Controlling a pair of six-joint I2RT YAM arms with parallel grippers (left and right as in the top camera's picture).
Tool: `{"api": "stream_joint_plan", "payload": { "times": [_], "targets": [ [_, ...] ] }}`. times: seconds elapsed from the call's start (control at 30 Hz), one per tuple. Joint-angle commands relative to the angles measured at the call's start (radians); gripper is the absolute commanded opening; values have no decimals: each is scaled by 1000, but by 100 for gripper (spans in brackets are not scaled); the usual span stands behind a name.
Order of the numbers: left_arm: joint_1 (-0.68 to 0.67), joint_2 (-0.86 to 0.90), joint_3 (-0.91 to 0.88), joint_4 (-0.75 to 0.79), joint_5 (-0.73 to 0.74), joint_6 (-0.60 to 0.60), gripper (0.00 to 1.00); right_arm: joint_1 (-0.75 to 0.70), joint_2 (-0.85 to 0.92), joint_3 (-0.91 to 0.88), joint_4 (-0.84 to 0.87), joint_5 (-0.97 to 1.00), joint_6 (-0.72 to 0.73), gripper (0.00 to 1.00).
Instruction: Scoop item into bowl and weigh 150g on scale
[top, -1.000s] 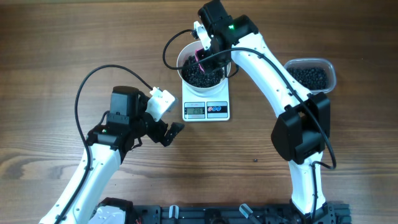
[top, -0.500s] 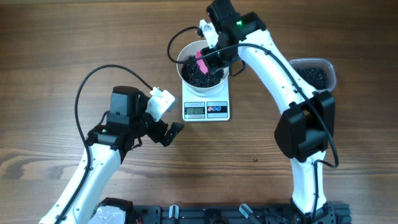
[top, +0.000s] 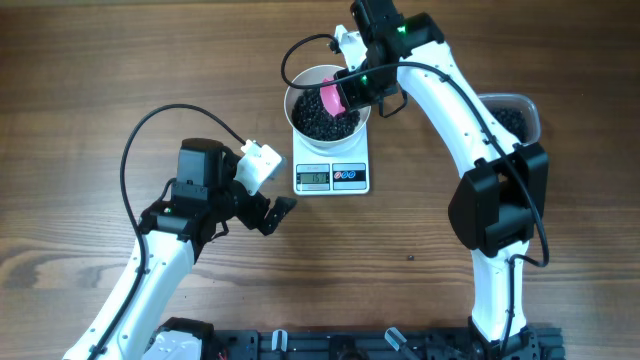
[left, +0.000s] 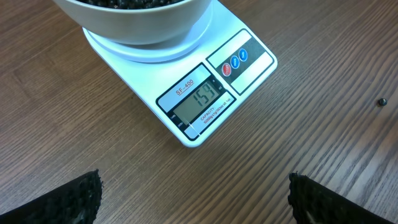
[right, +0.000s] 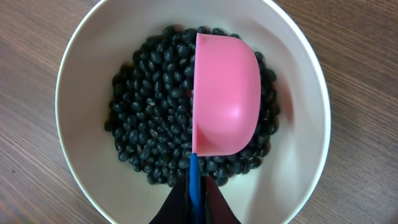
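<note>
White arms (top: 440, 100), black joints (top: 495, 205), black cables (top: 135, 150)

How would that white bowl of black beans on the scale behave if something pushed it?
The bowl probably feels heavy, with a heap of beans inside. It rests on the small scale, so a shove may slide it off. Tilted, the loose round beans would likely spill.

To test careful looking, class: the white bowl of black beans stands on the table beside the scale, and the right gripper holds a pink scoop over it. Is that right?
Not quite: the bowl stands on the scale, not beside it, as the left wrist view shows. The rest holds.
</note>
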Motion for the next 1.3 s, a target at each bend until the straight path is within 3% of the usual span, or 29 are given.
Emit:
{"api": "stream_joint_plan", "payload": {
  "times": [0.0,0.67,1.27],
  "targets": [
    [2,1,-6,0,15,-6,100,10,-15,-2,8,41,-9,4],
    [2,1,-6,0,15,-6,100,48,5,-1,0,-7,16,4],
    [2,1,-6,0,15,-6,100,-23,-153,5,-27,-6,16,4]
  ]
}}
